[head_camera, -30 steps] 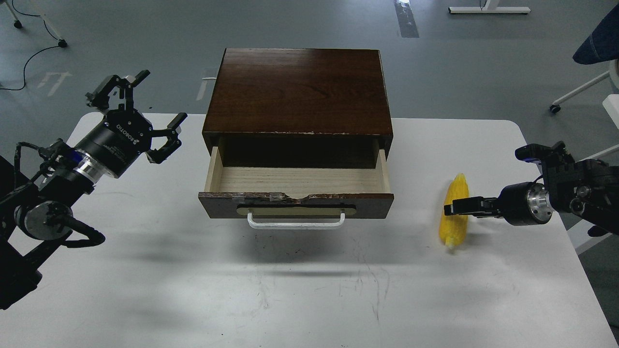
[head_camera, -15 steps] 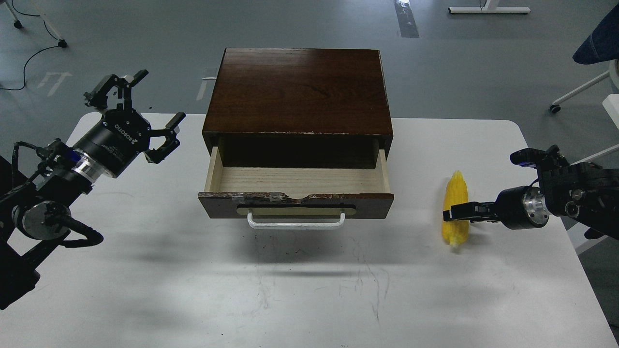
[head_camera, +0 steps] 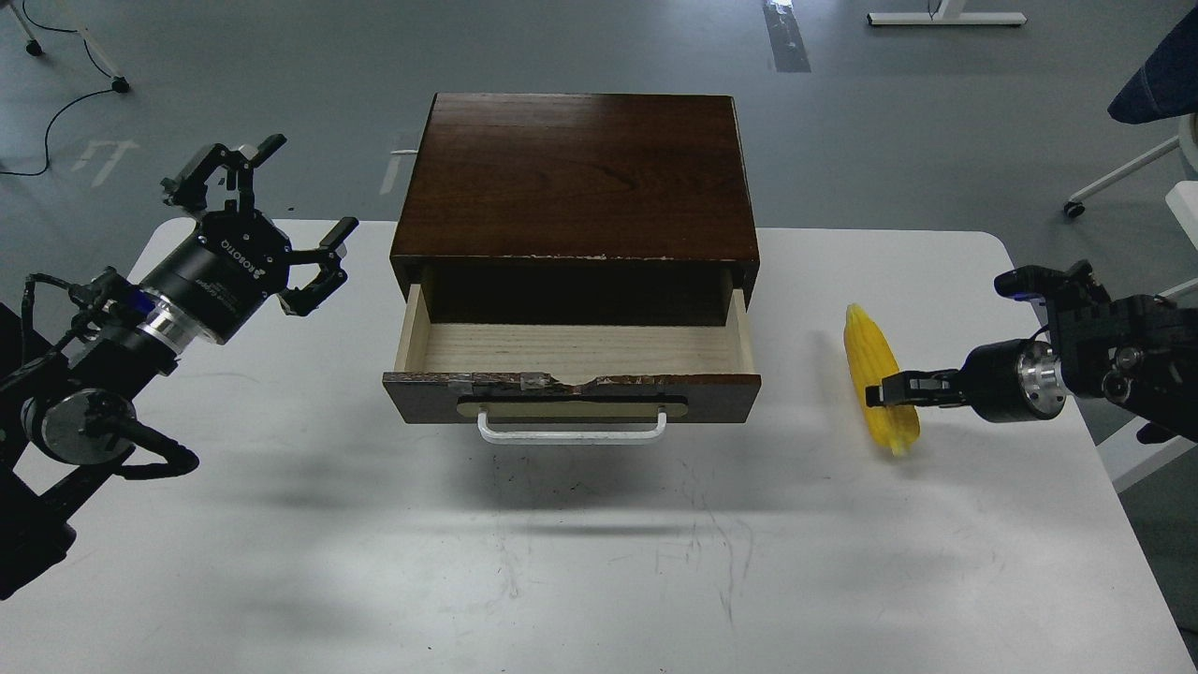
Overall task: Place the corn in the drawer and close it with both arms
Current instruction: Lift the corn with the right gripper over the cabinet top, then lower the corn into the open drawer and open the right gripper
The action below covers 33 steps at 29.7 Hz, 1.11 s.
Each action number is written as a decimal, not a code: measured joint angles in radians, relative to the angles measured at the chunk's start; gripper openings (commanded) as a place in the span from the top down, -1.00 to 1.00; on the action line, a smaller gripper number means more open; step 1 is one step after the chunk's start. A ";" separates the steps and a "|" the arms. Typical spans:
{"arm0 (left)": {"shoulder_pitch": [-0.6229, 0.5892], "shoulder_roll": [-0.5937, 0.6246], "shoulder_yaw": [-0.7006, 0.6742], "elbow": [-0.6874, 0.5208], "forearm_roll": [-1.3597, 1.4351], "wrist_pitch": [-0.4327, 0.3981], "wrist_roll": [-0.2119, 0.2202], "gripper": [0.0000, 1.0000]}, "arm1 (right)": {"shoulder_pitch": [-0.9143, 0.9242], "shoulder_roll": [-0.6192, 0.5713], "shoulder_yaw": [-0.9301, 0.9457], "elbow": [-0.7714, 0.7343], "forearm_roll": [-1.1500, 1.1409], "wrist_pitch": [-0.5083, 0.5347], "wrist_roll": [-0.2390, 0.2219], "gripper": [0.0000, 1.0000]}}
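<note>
The drawer [head_camera: 571,391] is pulled out of the dark brown cabinet [head_camera: 576,173], its pale wood inside empty, its white bar handle [head_camera: 571,432] facing me. The yellow corn [head_camera: 878,376] is right of the drawer, tilted with its tip up-left, and it casts a shadow on the table. My right gripper [head_camera: 887,391] comes in from the right and is shut across the corn's lower half. My left gripper [head_camera: 304,192] is open and empty, held above the table's far left corner, left of the cabinet.
The white table [head_camera: 580,562] carries only the cabinet and the corn. Its right edge runs close under my right arm. A white chair base [head_camera: 1123,178] and a blue seat stand off the far right. A black cable lies on the floor at the far left.
My right gripper has lifted the corn off the table and tilted it, its tip swinging up and left. The left arm has barely moved.
</note>
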 measured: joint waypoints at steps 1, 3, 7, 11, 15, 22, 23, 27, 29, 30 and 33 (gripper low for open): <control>0.000 0.000 0.000 0.000 0.000 0.000 0.000 -1.00 | 0.054 -0.007 -0.002 0.017 0.000 0.000 0.001 0.36; 0.000 0.001 0.000 0.000 0.000 0.000 0.000 -1.00 | 0.146 -0.012 -0.006 0.047 0.001 0.001 0.006 0.36; 0.000 0.002 0.000 -0.001 0.000 0.000 0.002 -1.00 | 0.312 0.004 -0.029 0.099 -0.001 0.005 0.048 0.36; -0.001 0.014 0.001 -0.003 0.000 0.000 0.003 -1.00 | 0.508 0.095 -0.129 0.164 -0.005 0.003 0.085 0.37; -0.002 0.027 0.001 -0.003 0.000 0.000 0.003 -1.00 | 0.635 0.213 -0.205 0.216 -0.016 -0.002 0.088 0.37; -0.002 0.059 0.001 -0.005 0.000 0.000 0.003 -1.00 | 0.734 0.422 -0.270 0.232 -0.157 -0.027 0.088 0.38; -0.001 0.063 0.001 -0.006 0.000 0.000 0.003 -1.00 | 0.737 0.444 -0.278 0.232 -0.185 -0.038 0.088 0.38; 0.000 0.080 0.001 -0.013 0.000 0.000 0.003 -1.00 | 0.742 0.527 -0.341 0.232 -0.309 -0.104 0.088 0.37; 0.000 0.085 0.002 -0.015 0.000 0.000 0.003 -1.00 | 0.743 0.555 -0.371 0.232 -0.358 -0.142 0.088 0.37; 0.000 0.086 0.002 -0.015 0.000 0.000 0.003 -1.00 | 0.743 0.568 -0.384 0.230 -0.378 -0.157 0.088 0.37; 0.000 0.091 0.003 -0.015 0.000 0.000 0.003 -1.00 | 0.743 0.597 -0.414 0.225 -0.405 -0.178 0.088 0.34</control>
